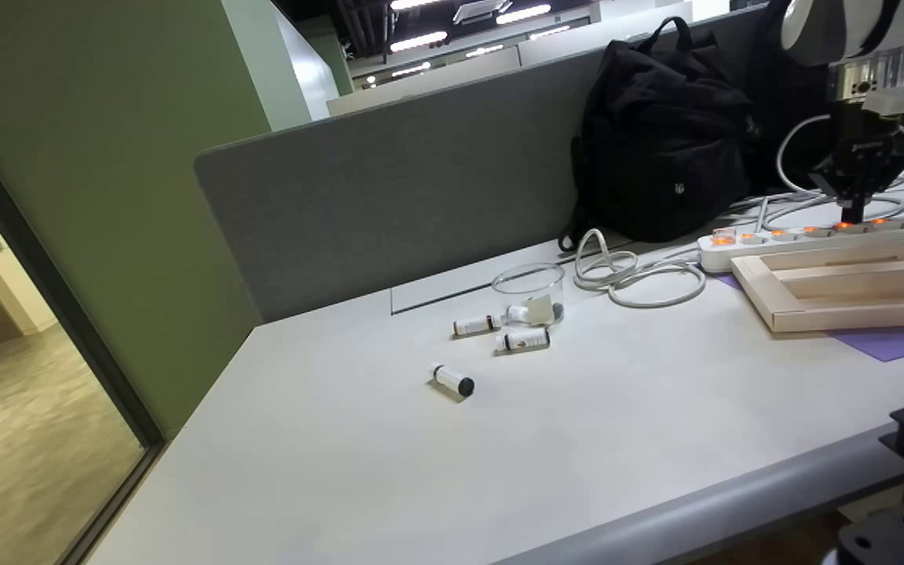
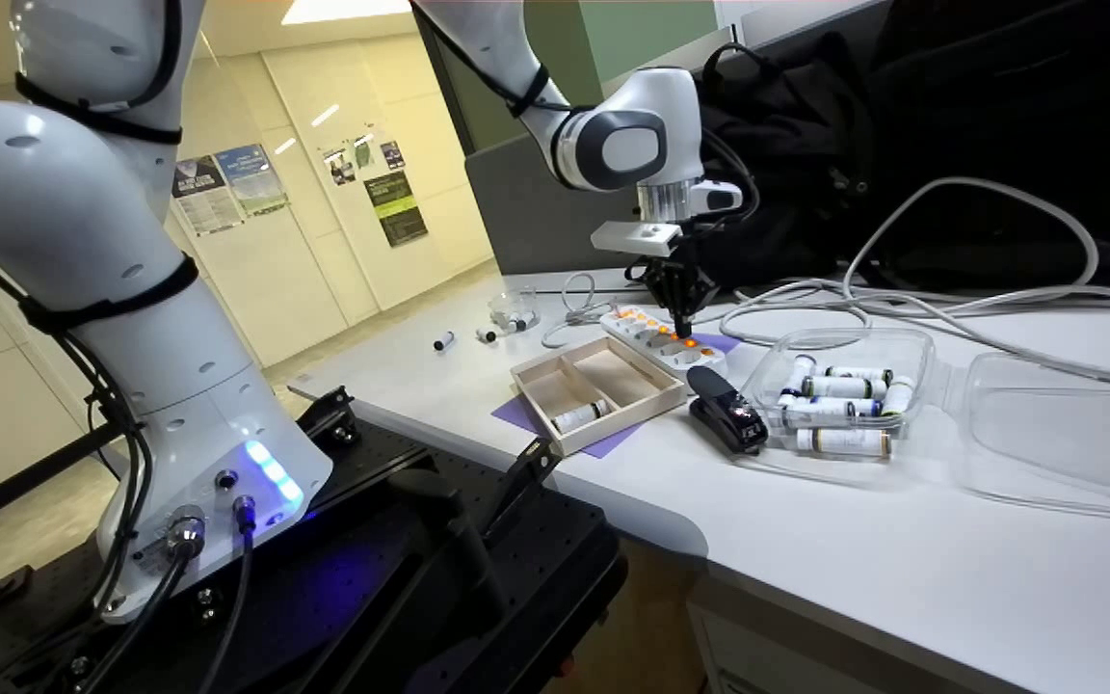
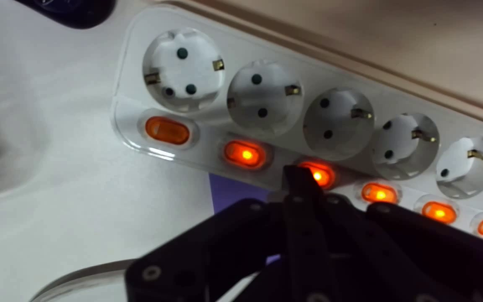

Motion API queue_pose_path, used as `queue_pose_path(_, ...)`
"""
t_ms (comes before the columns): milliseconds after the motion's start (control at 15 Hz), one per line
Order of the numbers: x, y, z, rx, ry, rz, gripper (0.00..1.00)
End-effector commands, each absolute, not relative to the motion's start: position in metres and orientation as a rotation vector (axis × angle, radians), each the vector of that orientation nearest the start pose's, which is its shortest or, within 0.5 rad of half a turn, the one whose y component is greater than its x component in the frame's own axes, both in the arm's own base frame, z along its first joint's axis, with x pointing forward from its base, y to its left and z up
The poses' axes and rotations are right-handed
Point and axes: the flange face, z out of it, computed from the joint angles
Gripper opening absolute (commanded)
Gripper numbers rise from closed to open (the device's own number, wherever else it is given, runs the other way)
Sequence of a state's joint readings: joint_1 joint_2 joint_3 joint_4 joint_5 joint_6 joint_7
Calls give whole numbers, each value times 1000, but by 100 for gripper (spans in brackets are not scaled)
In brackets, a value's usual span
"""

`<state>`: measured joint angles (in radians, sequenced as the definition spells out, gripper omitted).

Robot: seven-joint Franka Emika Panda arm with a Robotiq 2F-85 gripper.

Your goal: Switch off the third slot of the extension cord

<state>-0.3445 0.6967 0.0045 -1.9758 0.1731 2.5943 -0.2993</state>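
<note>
The extension cord is a long white power strip with round sockets and a row of orange switches; it shows in both exterior views (image 1: 742, 249) (image 2: 634, 337) and in the wrist view (image 3: 210, 130). In the wrist view its leftmost switch (image 3: 167, 130) is unlit. The second (image 3: 245, 154), the third (image 3: 324, 173) and several further right glow. My gripper (image 3: 302, 176) is shut and empty, pointing down. Its tip covers the left part of the third switch; touching or just above, I cannot tell. The gripper is also over the strip in both exterior views (image 1: 852, 210) (image 2: 683, 328).
A pale wooden tray (image 2: 632, 405) lies along the strip on a purple sheet (image 2: 613, 443). A black device (image 2: 726, 410) and a clear box (image 2: 916, 371) of vials stand near its end. White cables (image 1: 660, 302) and a black backpack (image 1: 656, 149) lie behind.
</note>
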Motion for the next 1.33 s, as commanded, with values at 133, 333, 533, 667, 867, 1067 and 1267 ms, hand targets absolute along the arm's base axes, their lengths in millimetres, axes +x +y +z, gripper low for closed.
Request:
queue_pose_path(133,564,-193,86,-3070,242,132,0)
queue_pose_path(333,566,-180,79,-3142,116,166,0)
queue_pose_path(533,568,-166,76,-3221,-38,200,0)
queue_pose_path(667,568,-156,73,-3260,-129,228,0)
queue_pose_path(867,570,-141,73,-3292,-215,253,0)
queue_pose_path(1067,574,-129,79,-3297,-258,260,0)
queue_pose_path(1267,578,-119,85,-3280,-275,241,0)
